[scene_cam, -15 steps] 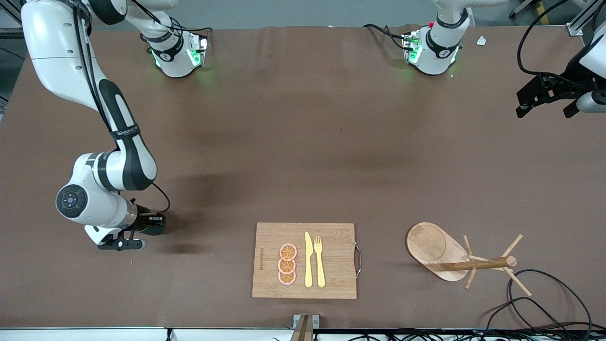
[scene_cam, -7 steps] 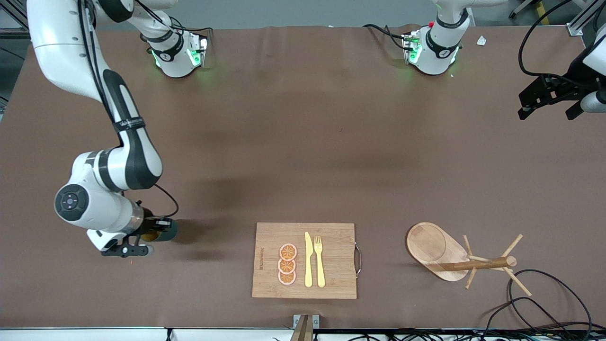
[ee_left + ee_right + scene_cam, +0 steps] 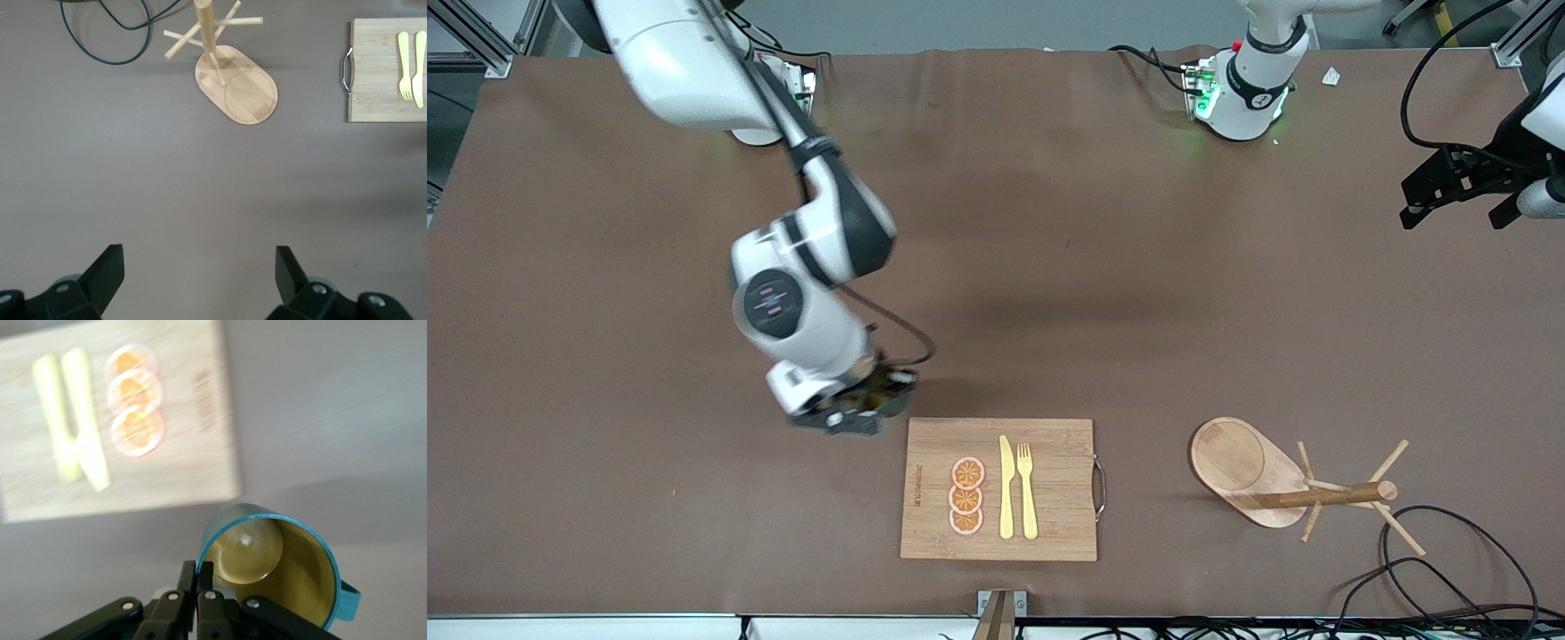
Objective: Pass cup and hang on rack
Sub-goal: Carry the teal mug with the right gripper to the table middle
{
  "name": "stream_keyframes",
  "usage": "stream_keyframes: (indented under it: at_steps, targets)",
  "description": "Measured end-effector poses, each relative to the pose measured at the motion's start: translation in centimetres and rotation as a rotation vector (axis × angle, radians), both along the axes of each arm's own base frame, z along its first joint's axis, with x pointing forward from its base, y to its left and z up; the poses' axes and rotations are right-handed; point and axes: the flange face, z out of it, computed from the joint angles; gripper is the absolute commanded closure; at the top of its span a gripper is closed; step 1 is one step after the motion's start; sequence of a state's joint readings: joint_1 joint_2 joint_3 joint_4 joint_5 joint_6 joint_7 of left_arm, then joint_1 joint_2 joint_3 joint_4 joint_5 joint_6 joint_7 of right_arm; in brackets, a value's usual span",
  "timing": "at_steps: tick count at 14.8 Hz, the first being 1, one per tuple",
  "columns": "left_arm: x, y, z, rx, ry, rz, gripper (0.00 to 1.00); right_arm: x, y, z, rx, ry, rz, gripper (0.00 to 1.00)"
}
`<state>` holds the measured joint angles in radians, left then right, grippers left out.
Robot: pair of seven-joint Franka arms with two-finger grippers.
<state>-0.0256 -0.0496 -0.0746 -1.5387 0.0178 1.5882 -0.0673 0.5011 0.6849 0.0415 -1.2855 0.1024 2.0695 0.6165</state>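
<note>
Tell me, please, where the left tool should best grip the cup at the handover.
Probably the cup's free rim arc, coming from the side away from the right tool, which pinches the rim wall. Leave the side handle clear for the rack's pegs. The left tool waits open.

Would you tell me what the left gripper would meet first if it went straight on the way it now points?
Probably just the bare table. The left gripper hangs open, pointing down at empty brown surface in its wrist view. The rack lies off that line, though depth is hard to judge.
</note>
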Motion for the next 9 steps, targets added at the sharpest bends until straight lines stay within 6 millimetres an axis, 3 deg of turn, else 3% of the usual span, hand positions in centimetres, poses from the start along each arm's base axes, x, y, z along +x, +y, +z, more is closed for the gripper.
stream_keyframes:
  at_steps: [6,8,9]
  targets:
    - [0.0,-0.1,0.0,0.000,0.001,-0.002,0.00,-8.6,16.9,-5.6,0.105,0.022,-0.079,1.00]
    - [0.0,-0.2,0.0,0.000,0.001,-0.005,0.00,-10.8,20.4,-7.5,0.127,0.012,-0.102,0.98]
    - [0.0,-0.3,0.0,0.000,0.002,-0.006,0.00,-11.3,21.2,-8.0,0.132,0.010,-0.111,0.93]
